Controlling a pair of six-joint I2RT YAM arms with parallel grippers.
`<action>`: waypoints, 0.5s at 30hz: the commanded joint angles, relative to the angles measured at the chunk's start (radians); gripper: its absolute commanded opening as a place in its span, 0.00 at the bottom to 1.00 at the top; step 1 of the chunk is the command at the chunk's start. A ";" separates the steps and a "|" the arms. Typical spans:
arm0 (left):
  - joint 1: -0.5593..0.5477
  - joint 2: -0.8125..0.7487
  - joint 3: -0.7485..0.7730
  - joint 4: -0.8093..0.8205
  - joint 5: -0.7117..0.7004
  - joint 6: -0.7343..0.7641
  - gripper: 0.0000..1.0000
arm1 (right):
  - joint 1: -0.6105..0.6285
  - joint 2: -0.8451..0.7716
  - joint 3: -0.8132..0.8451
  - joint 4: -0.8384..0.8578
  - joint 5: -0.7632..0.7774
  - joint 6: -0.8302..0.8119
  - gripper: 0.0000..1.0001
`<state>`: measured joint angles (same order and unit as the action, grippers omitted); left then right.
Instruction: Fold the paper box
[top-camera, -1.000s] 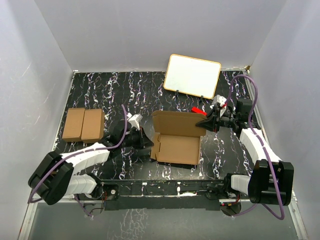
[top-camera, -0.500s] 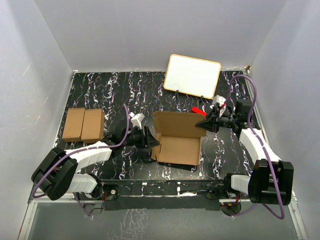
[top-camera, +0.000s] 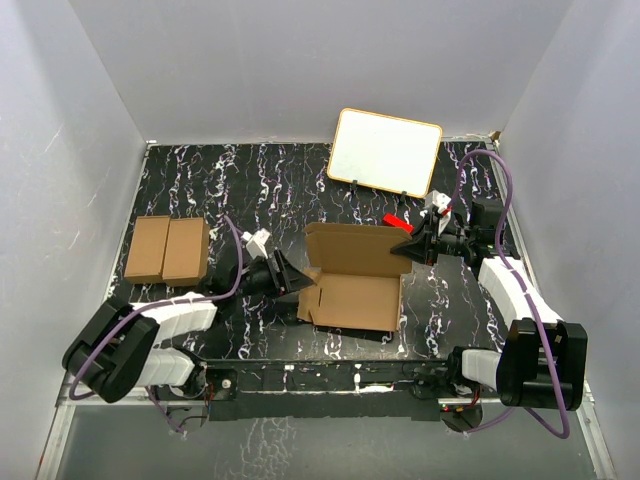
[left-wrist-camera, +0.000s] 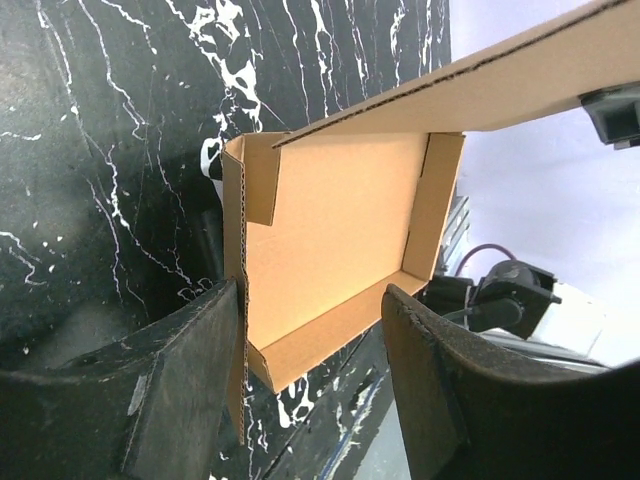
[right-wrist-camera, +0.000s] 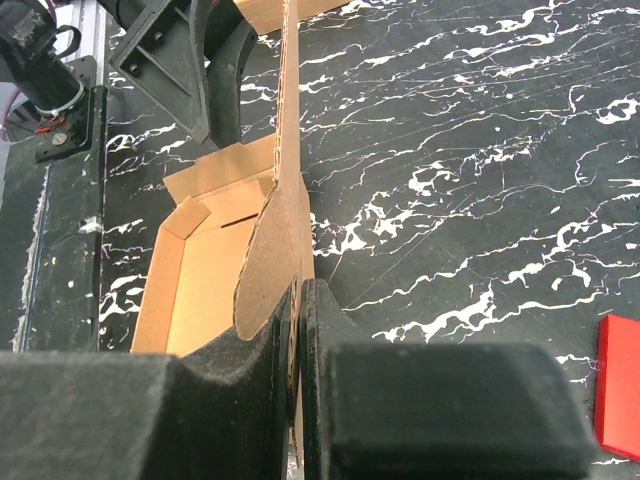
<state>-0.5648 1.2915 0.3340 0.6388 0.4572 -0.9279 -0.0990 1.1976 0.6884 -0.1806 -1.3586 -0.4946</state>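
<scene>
The paper box (top-camera: 350, 285) lies in the middle of the black marbled desk (top-camera: 230, 190). Its shallow tray is flat, and its lid panel stands up along the far side. The right fingers (top-camera: 410, 247) are pressed together on the right end of that upright panel, pinching the cardboard edge-on. In the right wrist view a rounded tab hangs just ahead of them.

The left fingers (top-camera: 287, 274) are spread at the box's left side, with the tray's left wall running close beside one of them. From the left wrist view I cannot tell whether they touch the wall.

A small red thing (top-camera: 397, 221) lies on the desk just behind the lid, close to the right fingers. Farther back, a white board with a yellow rim (top-camera: 385, 152) stands in front of the rear wall, well apart from the box. A pair of brown cartons (top-camera: 167, 250) lie side by side at the left, beyond the left arm and well apart from the box. A purple cable (top-camera: 230, 250) arcs over the left wrist.

A second ago the left fingers were shut against the box's left side; now they are parted, and the left arm sits a little farther left. The tray's near-left corner has swung slightly outward. The right arm and its pinch on the lid look unchanged.
</scene>
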 joint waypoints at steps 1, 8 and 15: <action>0.043 -0.077 -0.024 0.042 -0.011 -0.070 0.57 | 0.003 -0.001 -0.007 0.055 -0.028 -0.011 0.08; 0.119 -0.294 -0.011 -0.323 -0.232 0.047 0.38 | 0.005 0.003 -0.004 0.053 -0.030 -0.012 0.08; 0.128 -0.175 -0.003 -0.339 -0.192 0.142 0.15 | 0.004 0.001 -0.003 0.052 -0.031 -0.013 0.08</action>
<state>-0.4419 1.0389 0.3138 0.3470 0.2539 -0.8623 -0.0982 1.1995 0.6880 -0.1810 -1.3571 -0.4946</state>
